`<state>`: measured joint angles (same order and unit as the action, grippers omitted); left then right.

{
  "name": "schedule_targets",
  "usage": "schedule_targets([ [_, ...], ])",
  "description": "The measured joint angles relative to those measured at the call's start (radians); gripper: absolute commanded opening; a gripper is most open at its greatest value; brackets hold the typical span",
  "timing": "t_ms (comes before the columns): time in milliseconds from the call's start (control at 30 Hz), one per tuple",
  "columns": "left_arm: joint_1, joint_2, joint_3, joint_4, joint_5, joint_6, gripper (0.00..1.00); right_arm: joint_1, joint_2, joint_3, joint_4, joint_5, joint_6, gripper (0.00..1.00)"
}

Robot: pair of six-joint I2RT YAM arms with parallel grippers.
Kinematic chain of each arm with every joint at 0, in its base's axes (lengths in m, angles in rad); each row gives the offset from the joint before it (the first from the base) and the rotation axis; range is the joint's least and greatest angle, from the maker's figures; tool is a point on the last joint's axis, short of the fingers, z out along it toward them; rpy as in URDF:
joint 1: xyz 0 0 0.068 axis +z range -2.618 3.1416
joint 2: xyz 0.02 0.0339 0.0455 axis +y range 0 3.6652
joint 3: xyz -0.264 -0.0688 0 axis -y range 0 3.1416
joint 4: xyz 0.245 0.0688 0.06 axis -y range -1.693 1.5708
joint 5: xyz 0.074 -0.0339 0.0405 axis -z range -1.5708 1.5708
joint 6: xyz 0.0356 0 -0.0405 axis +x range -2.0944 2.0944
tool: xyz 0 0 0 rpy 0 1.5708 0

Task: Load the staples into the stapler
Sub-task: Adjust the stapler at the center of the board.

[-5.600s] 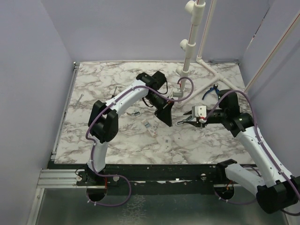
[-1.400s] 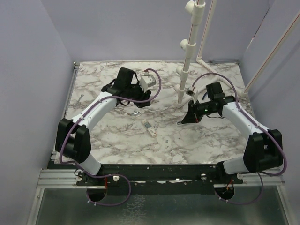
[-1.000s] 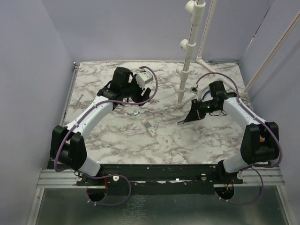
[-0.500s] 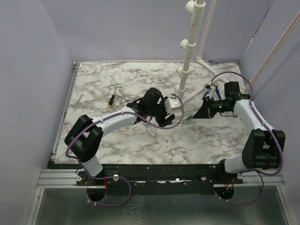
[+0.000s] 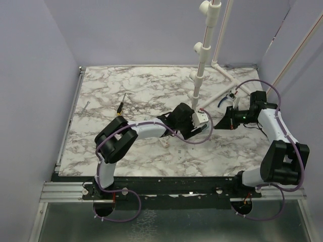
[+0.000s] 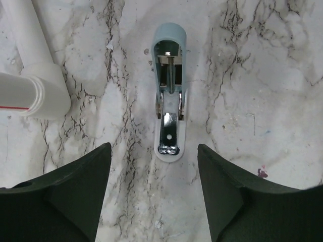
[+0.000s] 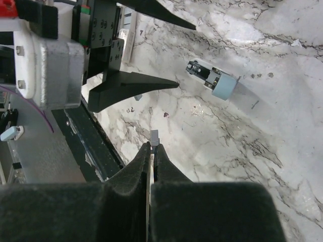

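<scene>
Stapler (image 6: 169, 96) lies on the marble table (image 6: 262, 101), hinged open. Its teal end points away from the left gripper (image 6: 154, 147) and its white end with the shiny plate points toward it. The magazine channel faces up with metal parts visible inside; cannot tell whether any staples sit in it.

Left gripper: fingers (image 6: 75, 186) spread wide, holding nothing. They flank the stapler's near end without touching it. White pipe (image 6: 30, 75) is to the left of the stapler, apart from it.

Right gripper (image 7: 152, 147): jaws pinched together on the staples (image 7: 154, 136), a thin grey strip poking out past the tips. The strip is held above the table, near the stapler but clear of it.
</scene>
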<state>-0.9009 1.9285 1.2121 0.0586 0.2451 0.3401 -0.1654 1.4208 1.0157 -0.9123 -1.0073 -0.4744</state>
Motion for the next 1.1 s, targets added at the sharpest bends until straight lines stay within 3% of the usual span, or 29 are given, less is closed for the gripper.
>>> schedule_targets([
  [367, 0.002, 0.100, 0.058, 0.023, 0.001, -0.029, 0.47, 0.000, -0.014, 0.000, -0.026, 0.005, -0.009, 0.01],
  [800, -0.001, 0.111, 0.045, 0.045, 0.025, -0.063, 0.23, 0.000, -0.023, 0.000, -0.038, 0.023, -0.010, 0.01],
  [1100, -0.051, 0.028, -0.087, 0.121, -0.050, -0.122, 0.24, 0.000, -0.020, 0.000, -0.054, 0.024, -0.017, 0.01],
])
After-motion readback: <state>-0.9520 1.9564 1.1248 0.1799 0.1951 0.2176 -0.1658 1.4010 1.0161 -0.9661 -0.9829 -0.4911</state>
